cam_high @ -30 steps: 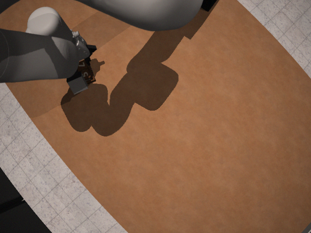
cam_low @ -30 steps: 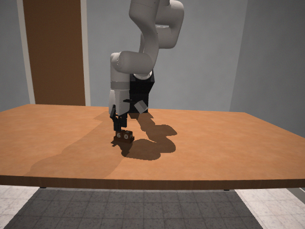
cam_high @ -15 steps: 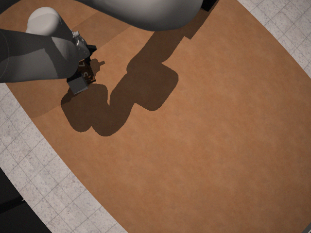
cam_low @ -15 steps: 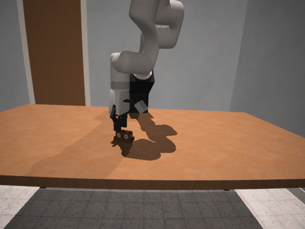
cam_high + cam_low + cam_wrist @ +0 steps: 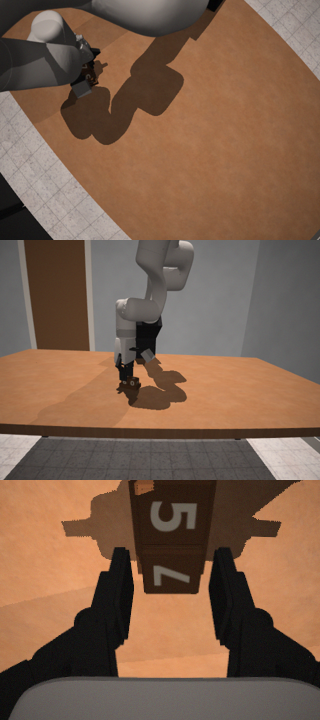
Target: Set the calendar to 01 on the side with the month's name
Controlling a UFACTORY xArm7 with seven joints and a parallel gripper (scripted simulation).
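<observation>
The tray (image 5: 129, 386) is reddish brown; the cubes, one topped with 5 (image 5: 172, 516) and one with 7 (image 5: 171, 572), are dark brown with pale grey digits. The arm (image 5: 33, 64) (image 5: 142, 309) is pale grey, its fingers (image 5: 123, 373) black. The table (image 5: 206, 155) (image 5: 219, 400) is mottled orange-brown, the floor (image 5: 51, 186) (image 5: 144, 459) speckled grey with darker grid lines, and the door (image 5: 55, 291) at far left brown.

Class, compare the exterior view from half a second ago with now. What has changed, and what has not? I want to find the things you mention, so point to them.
The fingers (image 5: 92, 63) (image 5: 122, 375) have moved slightly down, now partly covering the 6. Nothing has been gripped or released. The cubes (image 5: 89, 76) (image 5: 133, 382) (image 5: 174, 517) and tray (image 5: 129, 386) look unmoved.
</observation>
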